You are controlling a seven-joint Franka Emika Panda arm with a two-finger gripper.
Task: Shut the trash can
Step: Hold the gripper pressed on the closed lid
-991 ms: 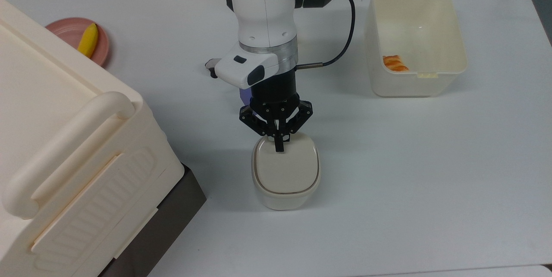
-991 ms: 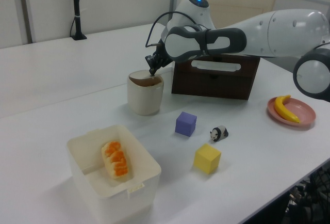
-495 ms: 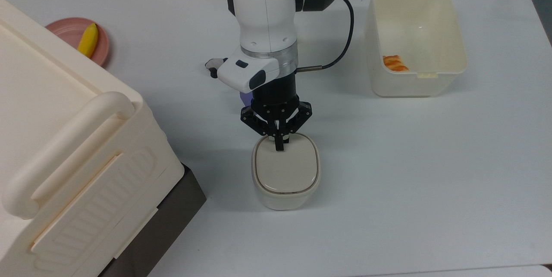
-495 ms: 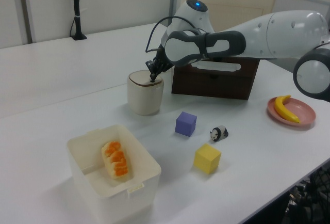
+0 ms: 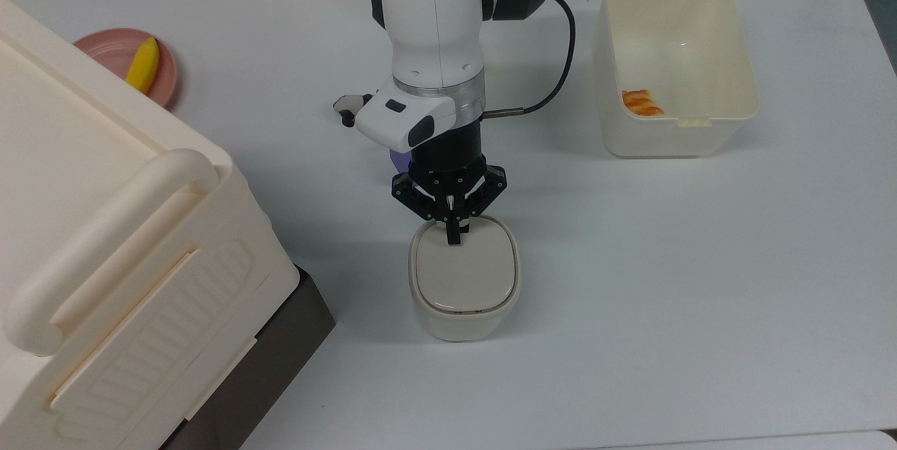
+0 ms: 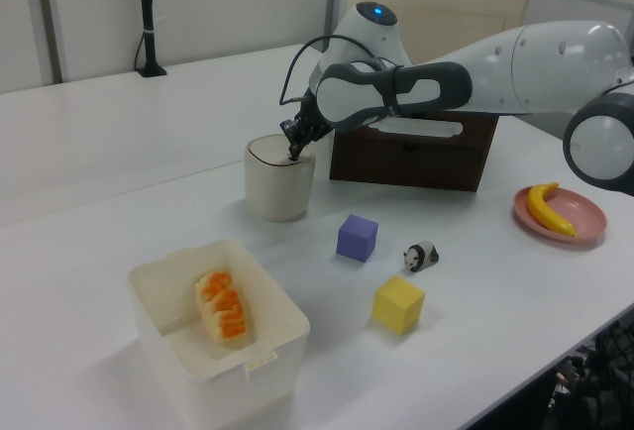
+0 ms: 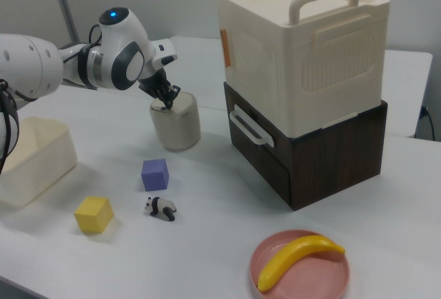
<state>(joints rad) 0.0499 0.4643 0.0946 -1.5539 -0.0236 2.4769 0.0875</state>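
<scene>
The trash can point(image 5: 462, 310) is a small cream rounded bin in the middle of the table, and its beige lid point(image 5: 466, 275) lies flat on the rim. My gripper point(image 5: 454, 234) points down at a slant with its fingers shut together, the tips resting on the lid near the edge closest to the arm. In the left view the gripper point(image 6: 294, 151) touches the top of the trash can point(image 6: 279, 187) near the left view's middle. The right view has the gripper point(image 7: 167, 100) on top of the trash can point(image 7: 176, 128).
A translucent tub point(image 5: 659, 141) holding an orange-striped item point(image 5: 642, 102) stands at the top view's upper right. A huge cream storage box point(image 5: 105, 240) on a dark base fills the top view's left. A banana point(image 5: 142, 66) lies on a pink plate point(image 5: 112, 50). Purple cube point(image 6: 357, 237), yellow cube point(image 6: 398, 304) and panda toy point(image 6: 421, 255) sit nearby.
The lid stood slightly raised with a dark gap under it; it now lies flat on the can. My gripper sank a little with it.
</scene>
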